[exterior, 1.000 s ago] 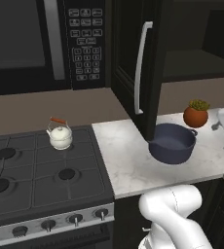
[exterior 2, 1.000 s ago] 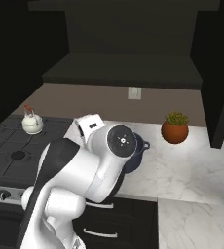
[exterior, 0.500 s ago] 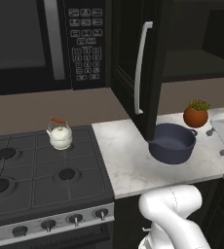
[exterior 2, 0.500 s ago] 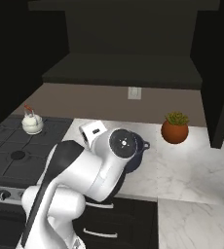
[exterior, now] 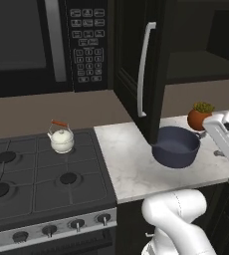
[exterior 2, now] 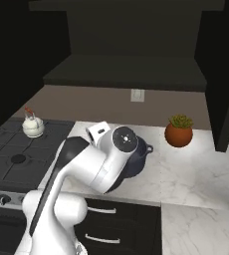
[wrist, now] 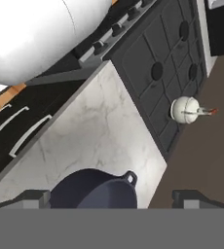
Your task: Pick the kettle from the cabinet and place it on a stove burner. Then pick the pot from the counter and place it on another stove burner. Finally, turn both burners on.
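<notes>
The cream-white kettle (exterior: 60, 140) (exterior 2: 32, 127) (wrist: 186, 109) stands upright on the stove's back right burner. The dark blue pot (exterior: 176, 147) (exterior 2: 141, 150) (wrist: 94, 190) sits on the marbled counter (exterior: 130, 166), right of the stove; in the right base view my arm covers most of it. My gripper (wrist: 111, 198) is open, its fingertips (wrist: 32, 197) far apart on either side of the pot's rim, holding nothing. In the left base view my white hand (exterior: 225, 133) hovers just right of the pot. The black cabinet (exterior: 129, 60) door stands open.
A potted plant (exterior: 200, 115) (exterior 2: 178, 132) stands behind the pot near the wall. The open cabinet door with its silver handle (exterior: 143, 69) juts out over the counter left of the pot. Free burners (exterior: 68, 178) lie nearer the front, knobs (exterior: 77, 225) along the stove's front.
My hand has edged slightly left toward the pot, and my arm has swung a little right in the right base view. Kettle and pot have not moved.
</notes>
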